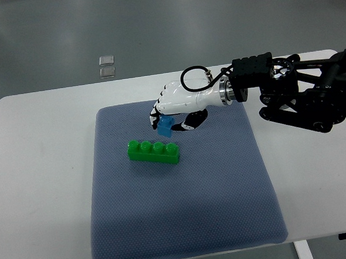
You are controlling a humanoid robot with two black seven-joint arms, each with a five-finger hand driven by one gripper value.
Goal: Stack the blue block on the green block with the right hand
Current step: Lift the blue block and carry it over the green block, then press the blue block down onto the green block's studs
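Note:
A long green block (153, 152) with a row of studs lies on the blue-grey mat (184, 222), near its upper middle. My right hand (171, 119), white with black joints, reaches in from the right and hangs just above and behind the green block. Its fingers are curled around a small blue block (164, 127), which sticks out below the palm and sits a little above the green block's right half, not touching it. The left arm does not show.
The mat covers the middle of a white table (41, 184). The right arm's black forearm (300, 92) spans the table's upper right. Two small clear squares (106, 65) lie on the grey floor beyond the table.

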